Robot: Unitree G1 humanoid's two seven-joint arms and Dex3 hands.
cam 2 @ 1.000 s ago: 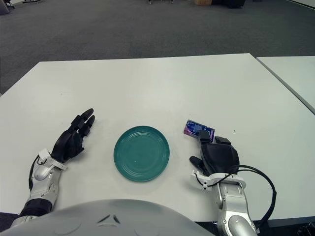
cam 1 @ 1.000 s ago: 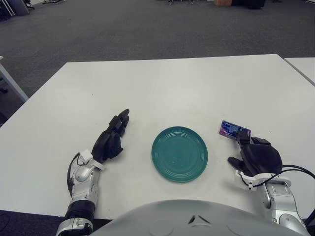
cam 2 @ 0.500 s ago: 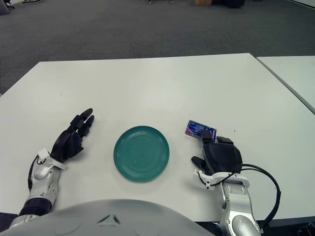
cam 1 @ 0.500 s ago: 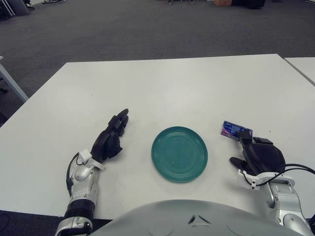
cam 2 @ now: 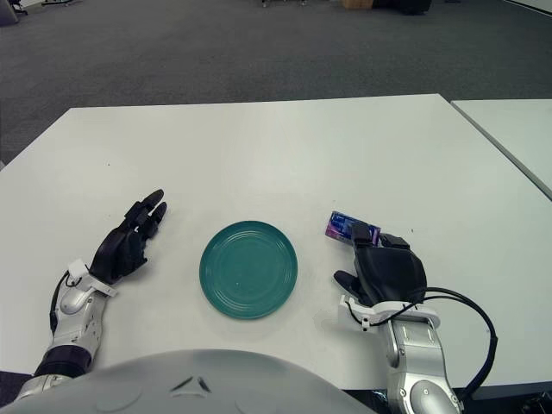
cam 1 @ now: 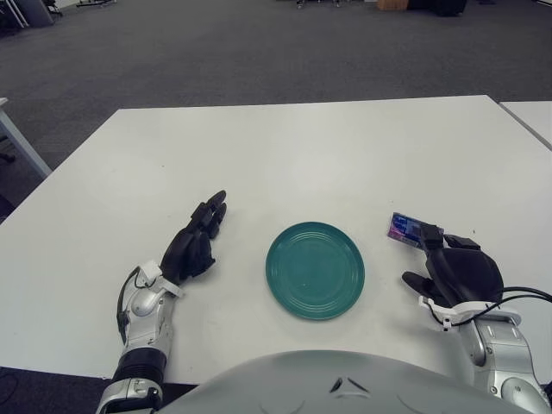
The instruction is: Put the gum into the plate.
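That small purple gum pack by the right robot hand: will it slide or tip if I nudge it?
The small flat purple gum pack lies low on the smooth white table, so it would probably slide, not tip. It looks light and boxy, likely stiff. The right robot hand sits just in front of it; the left robot hand shows left of the teal plate.
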